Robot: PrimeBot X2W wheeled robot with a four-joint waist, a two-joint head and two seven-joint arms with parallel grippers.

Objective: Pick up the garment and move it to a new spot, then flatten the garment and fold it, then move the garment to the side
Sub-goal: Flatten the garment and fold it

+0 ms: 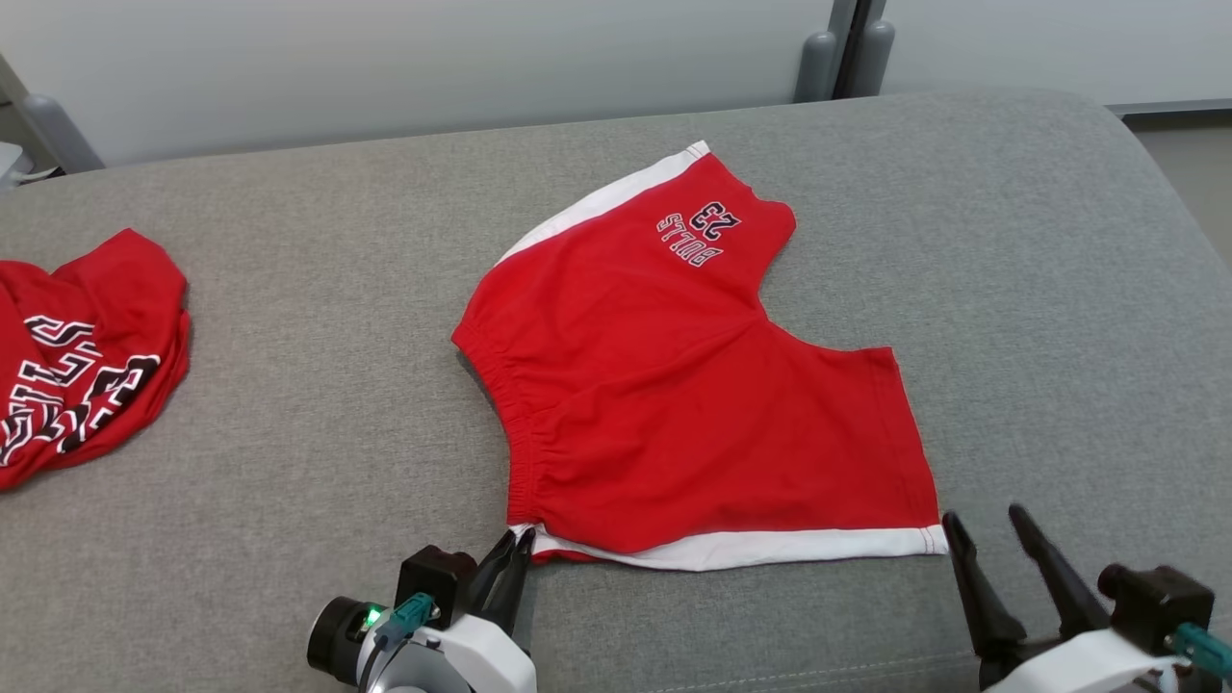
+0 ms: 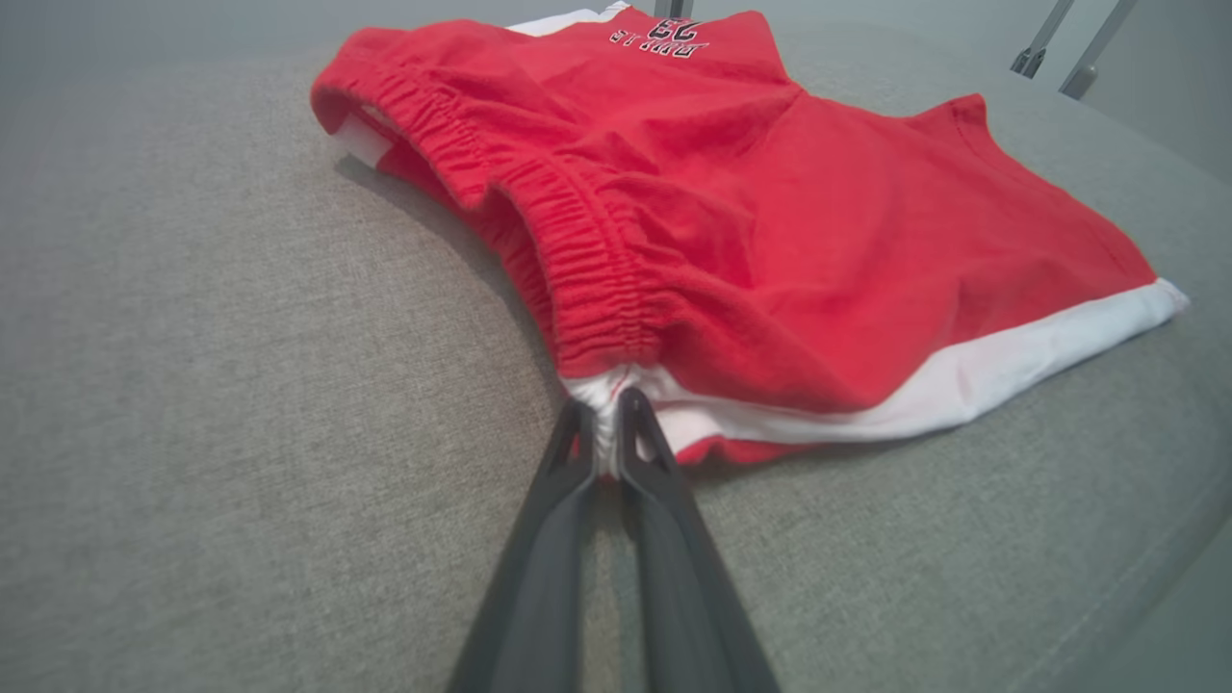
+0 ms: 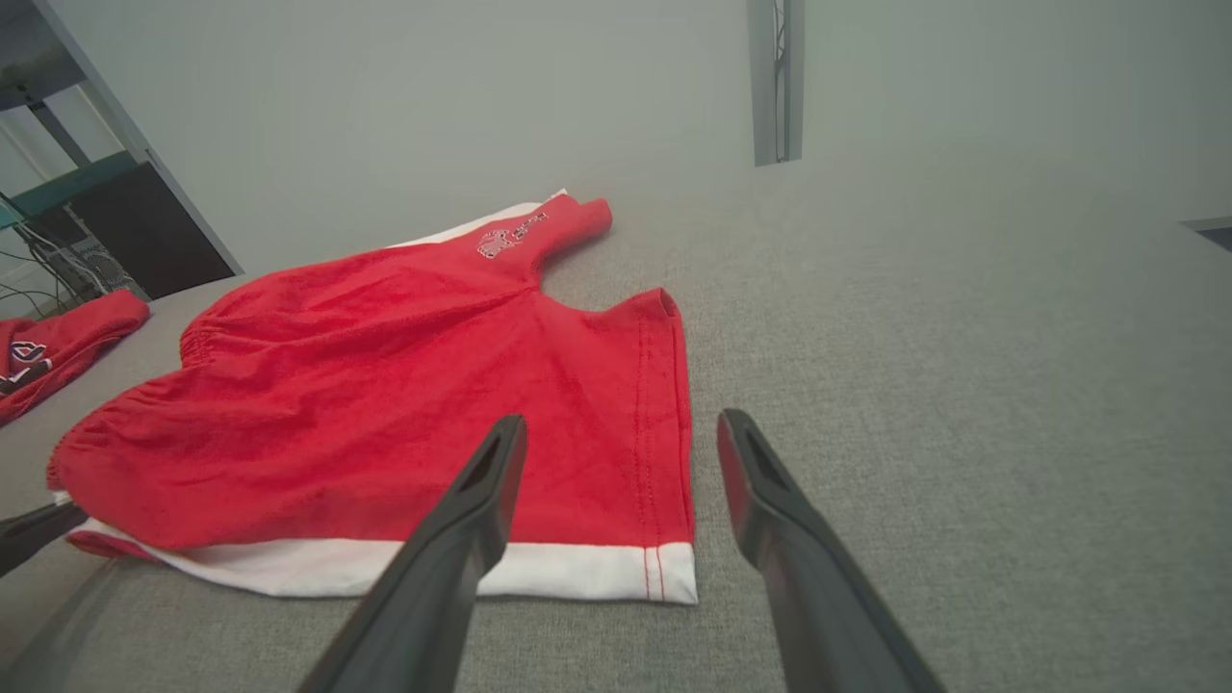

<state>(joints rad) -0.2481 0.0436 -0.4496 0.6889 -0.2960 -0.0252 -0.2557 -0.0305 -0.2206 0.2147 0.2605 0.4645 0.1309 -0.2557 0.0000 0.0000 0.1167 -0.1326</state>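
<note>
Left corner pinched, right corner free
A second red garment (image 1: 77, 366) lies at nine o'clock. At seven the left gripper (image 1: 515, 544) is clenched on the white waistband corner of the red shorts (image 1: 693, 404), which lie flat at centre. At five the right gripper (image 1: 982, 517) stands released just beside the hem corner; I judge it should pinch there before lifting. Bare grey cushion (image 1: 1059, 289) lies toward three.

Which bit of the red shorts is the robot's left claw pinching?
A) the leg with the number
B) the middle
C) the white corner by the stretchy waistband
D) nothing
C: the left gripper is shut on the white corner of the red shorts, beside the waistband.
</note>
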